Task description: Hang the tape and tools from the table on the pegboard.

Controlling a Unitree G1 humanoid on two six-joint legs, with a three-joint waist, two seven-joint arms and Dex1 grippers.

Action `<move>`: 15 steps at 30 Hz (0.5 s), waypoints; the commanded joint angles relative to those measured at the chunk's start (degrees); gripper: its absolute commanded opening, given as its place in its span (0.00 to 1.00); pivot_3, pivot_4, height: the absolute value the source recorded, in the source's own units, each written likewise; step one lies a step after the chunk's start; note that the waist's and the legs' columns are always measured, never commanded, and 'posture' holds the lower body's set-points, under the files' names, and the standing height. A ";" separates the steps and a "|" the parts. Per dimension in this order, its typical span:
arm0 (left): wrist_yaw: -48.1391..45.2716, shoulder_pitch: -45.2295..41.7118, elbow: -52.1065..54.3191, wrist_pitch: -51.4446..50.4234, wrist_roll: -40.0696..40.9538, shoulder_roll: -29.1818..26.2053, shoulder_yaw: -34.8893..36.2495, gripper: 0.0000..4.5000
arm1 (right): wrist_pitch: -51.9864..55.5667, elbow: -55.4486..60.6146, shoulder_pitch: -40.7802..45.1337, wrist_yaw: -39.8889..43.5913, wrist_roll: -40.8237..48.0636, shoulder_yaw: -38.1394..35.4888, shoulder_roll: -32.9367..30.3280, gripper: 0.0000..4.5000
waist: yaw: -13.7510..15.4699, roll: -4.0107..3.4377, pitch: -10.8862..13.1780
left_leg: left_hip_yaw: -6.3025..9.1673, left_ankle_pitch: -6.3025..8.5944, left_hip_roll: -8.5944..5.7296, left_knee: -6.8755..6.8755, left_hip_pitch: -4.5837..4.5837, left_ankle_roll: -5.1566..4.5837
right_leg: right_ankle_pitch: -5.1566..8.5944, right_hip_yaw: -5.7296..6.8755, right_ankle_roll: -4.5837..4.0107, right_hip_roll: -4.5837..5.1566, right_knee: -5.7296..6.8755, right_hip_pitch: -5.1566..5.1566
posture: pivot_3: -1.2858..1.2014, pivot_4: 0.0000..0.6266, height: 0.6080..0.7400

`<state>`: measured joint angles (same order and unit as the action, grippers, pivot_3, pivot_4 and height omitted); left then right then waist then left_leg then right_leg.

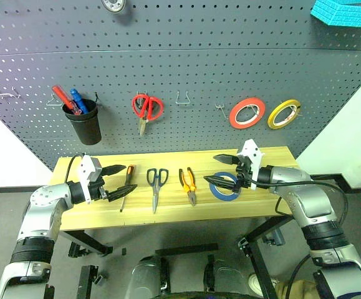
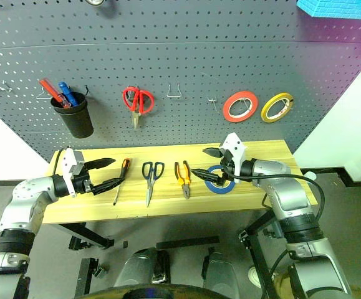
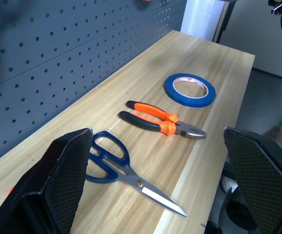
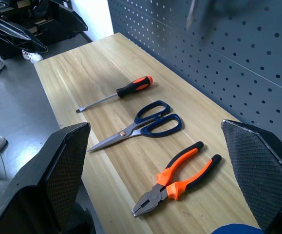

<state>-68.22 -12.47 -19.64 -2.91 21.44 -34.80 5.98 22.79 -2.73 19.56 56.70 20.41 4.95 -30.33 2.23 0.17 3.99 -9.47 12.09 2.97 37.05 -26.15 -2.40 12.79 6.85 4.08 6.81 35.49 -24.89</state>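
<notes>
Nothing is hung yet: with both my left gripper [image 1: 119,180] and right gripper [image 1: 221,170] spread wide and empty, the tape [image 1: 224,185], pliers [image 1: 188,183], scissors [image 1: 156,185] and screwdriver [image 1: 127,184] lie on the table [image 1: 168,210], so I judge my next move is lowering my right gripper over the tape beneath it.

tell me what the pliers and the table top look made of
Pliers: grey, dull metal jaws; handles look like orange-and-black rubbery or plastic sleeves, matte. Table: light wood or wood-look laminate, with streaky grain lines and a smooth finish.
</notes>
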 commanded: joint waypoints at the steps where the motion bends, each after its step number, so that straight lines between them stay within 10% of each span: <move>1: -0.09 -1.36 0.52 1.29 -0.01 -0.71 0.79 0.99 | -1.73 -0.57 1.19 -0.01 0.06 -1.80 -0.41 1.00 | 0.00 0.00 0.00 | 0.00 0.00 0.00 0.00 0.00 0.00 | 0.00 0.00 0.00 0.00 0.00 0.00 | 0.55 0.04 1.00; 15: 1.13 -0.99 10.69 -6.74 -0.47 -1.42 -3.17 0.99 | 2.39 -5.95 2.06 -5.56 -8.93 3.10 -2.46 1.00 | 0.02 -0.01 0.01 | 0.00 0.01 0.00 0.01 0.00 -0.01 | 0.00 0.00 -0.01 0.01 -0.03 0.01 | 0.55 0.07 1.00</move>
<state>-67.52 -12.70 -13.70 -7.08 21.19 -35.45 4.32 23.96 -8.29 20.37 52.93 13.99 7.11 -31.91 2.25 0.16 4.00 -9.48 12.10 2.96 37.05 -26.17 -2.41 12.80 6.85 4.07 6.83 35.45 -24.88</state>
